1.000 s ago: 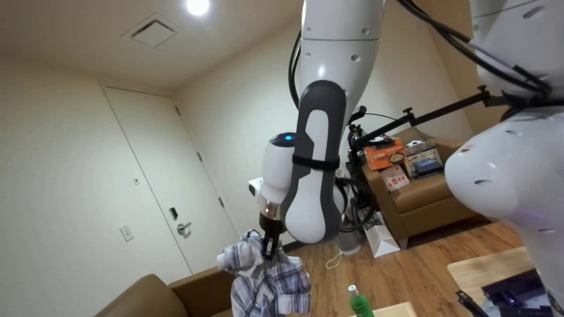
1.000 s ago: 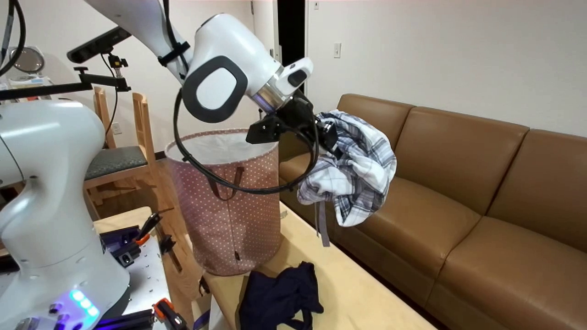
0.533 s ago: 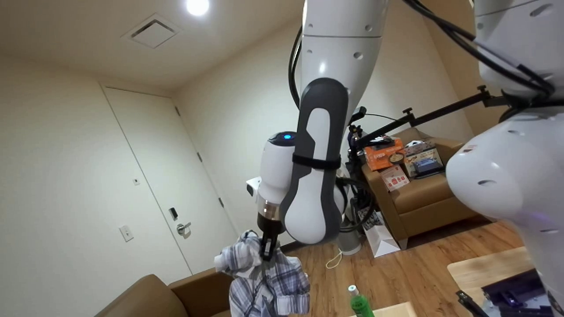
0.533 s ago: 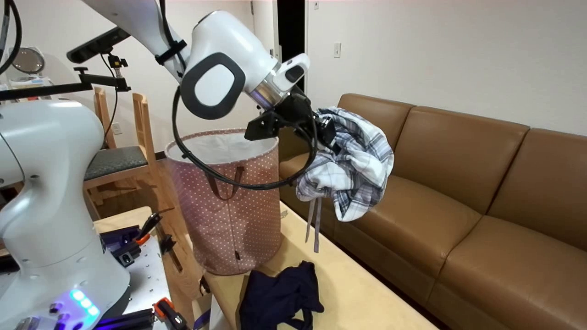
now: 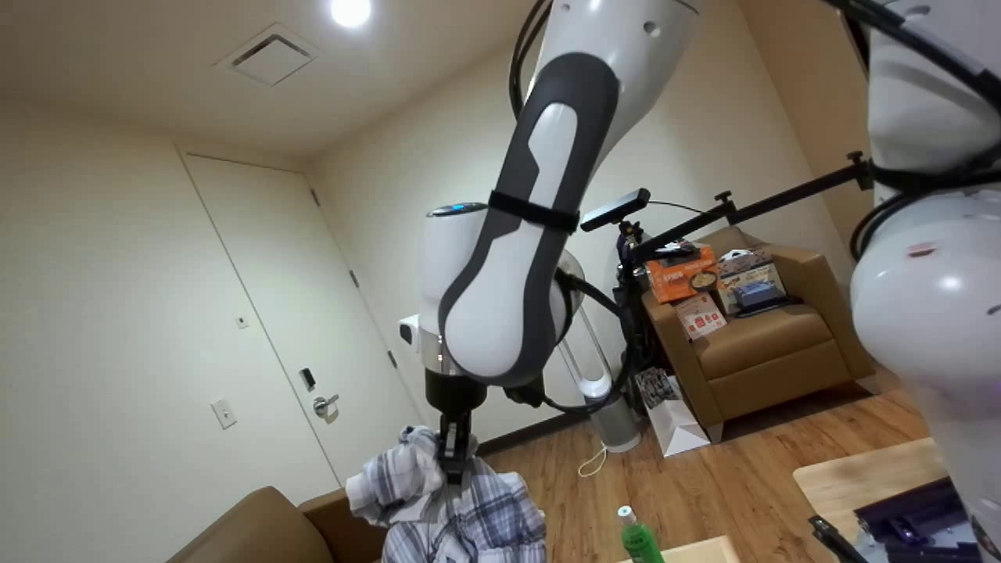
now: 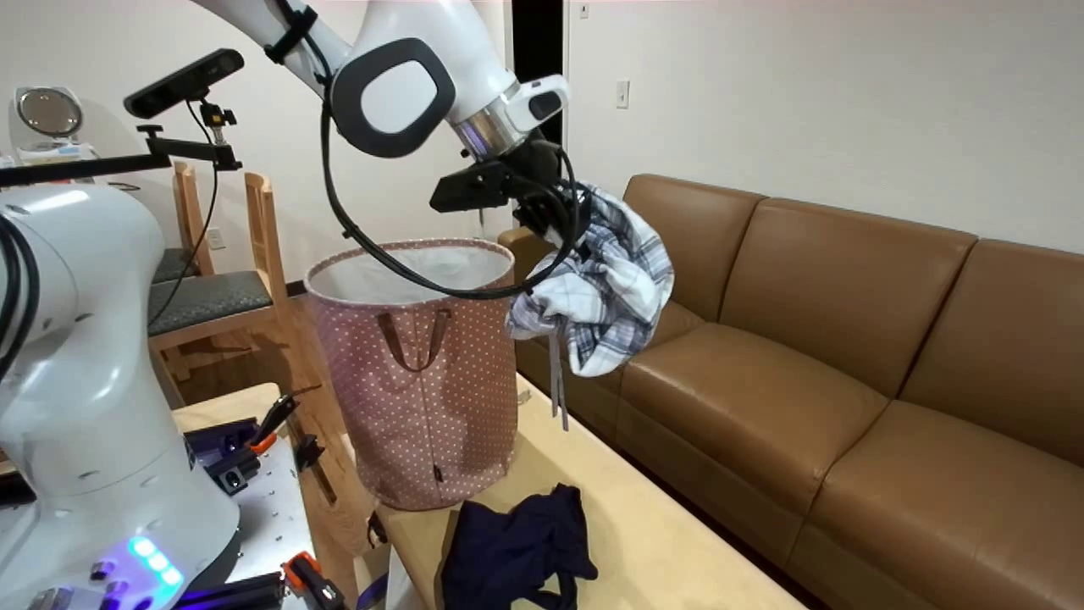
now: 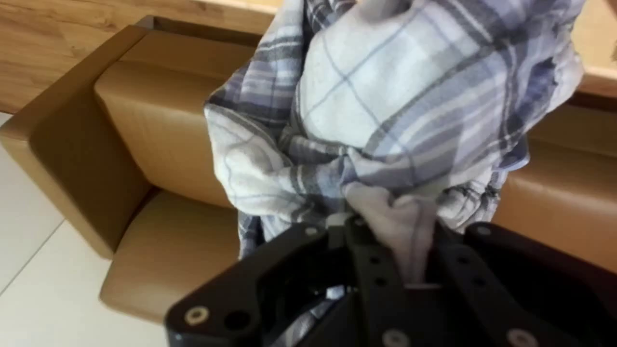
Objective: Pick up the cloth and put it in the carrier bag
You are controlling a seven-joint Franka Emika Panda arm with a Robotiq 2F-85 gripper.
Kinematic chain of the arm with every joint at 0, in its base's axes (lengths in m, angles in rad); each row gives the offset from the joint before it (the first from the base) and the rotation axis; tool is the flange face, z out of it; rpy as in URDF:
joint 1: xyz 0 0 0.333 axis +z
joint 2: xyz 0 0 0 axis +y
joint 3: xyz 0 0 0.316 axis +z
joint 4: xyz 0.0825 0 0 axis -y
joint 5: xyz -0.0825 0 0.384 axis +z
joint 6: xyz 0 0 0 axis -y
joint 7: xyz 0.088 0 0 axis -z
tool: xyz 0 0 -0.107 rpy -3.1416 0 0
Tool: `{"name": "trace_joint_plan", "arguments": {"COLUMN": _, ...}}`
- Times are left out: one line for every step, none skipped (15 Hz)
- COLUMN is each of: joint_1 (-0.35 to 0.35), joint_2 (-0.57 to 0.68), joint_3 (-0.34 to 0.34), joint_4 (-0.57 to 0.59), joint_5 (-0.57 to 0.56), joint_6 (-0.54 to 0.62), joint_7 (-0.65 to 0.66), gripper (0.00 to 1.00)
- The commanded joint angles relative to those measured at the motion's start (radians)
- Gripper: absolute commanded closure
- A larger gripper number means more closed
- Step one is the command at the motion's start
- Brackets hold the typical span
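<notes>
Hanging in the air, the plaid cloth (image 6: 622, 280) is squeezed between the fingers (image 7: 378, 282), a pale fold of it caught in their narrow gap in the wrist view. In an exterior view it is to the right of the polka-dot bag (image 6: 423, 398), outside it, with grey strips (image 6: 556, 373) dangling beneath. The bag stands upright, open at the top, on the worktop (image 6: 652, 551); a navy garment (image 6: 517, 551) lies on its near side. Farther right is a brown sofa (image 6: 813, 364).

Bent arm (image 5: 500, 305); clamped, downward-pointing tool (image 5: 453, 469).
</notes>
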Motion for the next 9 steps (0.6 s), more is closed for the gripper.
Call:
{"name": "trace_joint_plan", "arguments": {"joint_1": 0.075, "joint_2": 0.107, "joint_3": -0.009, "joint_4": 0.036, "joint_5": 0.180, "joint_6": -0.276, "joint_7": -0.217, "gripper": 0.93}}
{"name": "trace_joint_plan", "arguments": {"joint_1": 0.041, "joint_2": 0.123, "joint_3": 0.028, "joint_4": 0.065, "joint_5": 0.246, "joint_6": -0.356, "joint_7": -0.305, "gripper": 0.93}}
{"name": "trace_joint_plan", "arguments": {"joint_1": 0.043, "joint_2": 0.150, "joint_3": 0.028, "joint_4": 0.081, "joint_5": 0.266, "joint_6": -0.437, "joint_7": -0.357, "gripper": 0.93}}
{"name": "trace_joint_plan", "arguments": {"joint_1": 0.028, "joint_2": 0.243, "joint_3": 0.041, "joint_4": 0.087, "joint_5": 0.242, "joint_6": -0.515, "joint_7": -0.334, "gripper": 0.93}}
{"name": "trace_joint_plan", "arguments": {"joint_1": 0.015, "joint_2": 0.287, "joint_3": 0.040, "joint_4": 0.106, "joint_5": 0.278, "joint_6": -0.582, "joint_7": -0.402, "gripper": 0.93}}
{"name": "trace_joint_plan", "arguments": {"joint_1": -0.019, "joint_2": 0.172, "joint_3": 0.094, "joint_4": 0.096, "joint_5": 0.265, "joint_6": -0.476, "joint_7": -0.331, "gripper": 0.89}}
{"name": "trace_joint_plan", "arguments": {"joint_1": -0.017, "joint_2": 0.215, "joint_3": 0.086, "joint_4": 0.110, "joint_5": 0.275, "joint_6": -0.531, "joint_7": -0.357, "gripper": 0.89}}
{"name": "trace_joint_plan", "arguments": {"joint_1": -0.014, "joint_2": 0.251, "joint_3": 0.080, "joint_4": 0.115, "joint_5": 0.279, "joint_6": -0.560, "joint_7": -0.370, "gripper": 0.89}}
{"name": "trace_joint_plan", "arguments": {"joint_1": -0.011, "joint_2": 0.273, "joint_3": 0.077, "joint_4": 0.113, "joint_5": 0.279, "joint_6": -0.571, "joint_7": -0.371, "gripper": 0.93}}
